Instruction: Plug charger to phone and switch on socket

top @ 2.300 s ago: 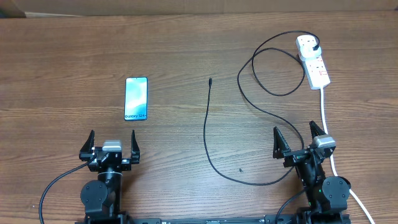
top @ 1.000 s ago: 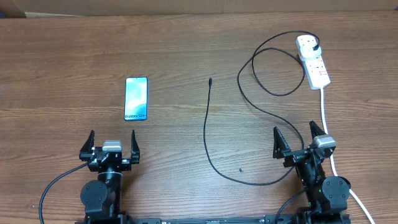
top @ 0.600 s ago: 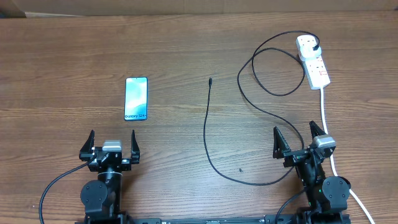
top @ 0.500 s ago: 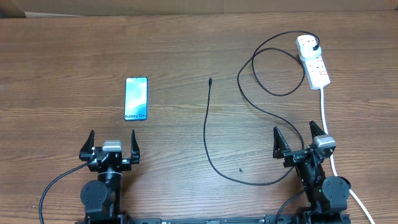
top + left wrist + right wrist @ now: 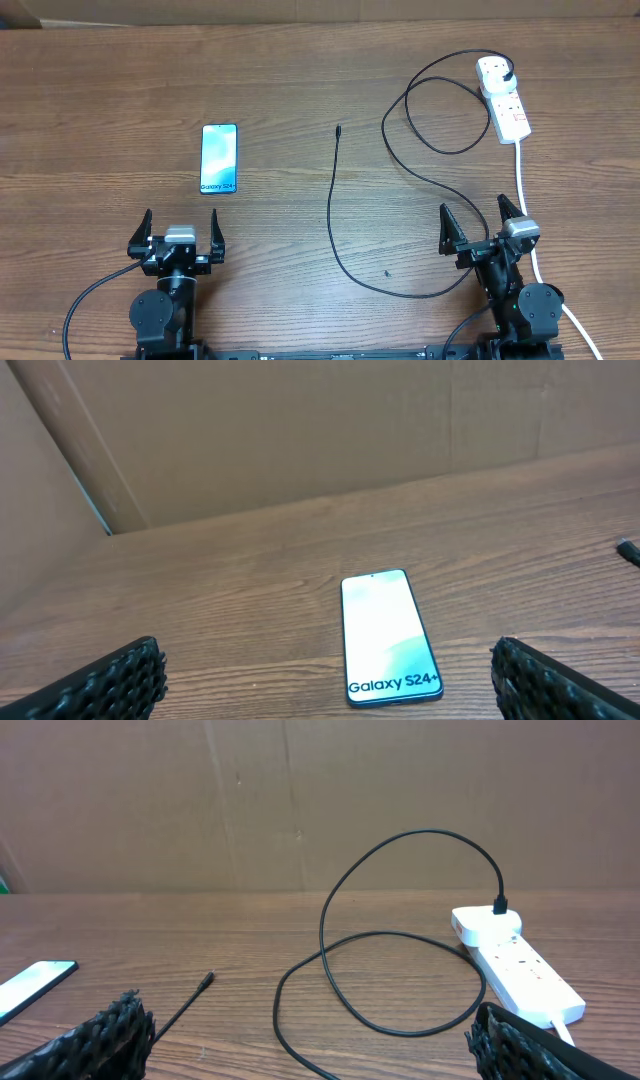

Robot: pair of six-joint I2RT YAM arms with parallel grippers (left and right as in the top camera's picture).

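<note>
The wooden table (image 5: 300, 70) stretched wide in front of me, with a brown cardboard wall (image 5: 300, 430) standing along its far edge. I sat at the near edge with both arms low and drawn back.

My left claw (image 5: 180, 215) was spread wide with nothing between its fingers, and it pointed toward the phone. My right claw (image 5: 473, 206) was spread just as wide and also held nothing. It stood just beside the thick white cord (image 5: 522, 180), which ran from the near edge past my right arm up to the socket.

The socket (image 5: 508, 105), a white two-outlet strip with a red-and-white label, lay at the far right of the table, well apart from both claws. I could not tell how its switches stood.

The charger (image 5: 332, 220) lay loose across the right half of the table. It looped near the socket, swept down toward my right arm and ran back up the middle of the table. Its white adapter (image 5: 511, 72) sat in the far outlet of the strip.

The phone (image 5: 219, 158) lay flat and screen up, ahead of my left claw, its "Galaxy S24+" text toward me. The connector tip (image 5: 338, 129) rested on bare wood to the right of the phone, well apart from it.
</note>
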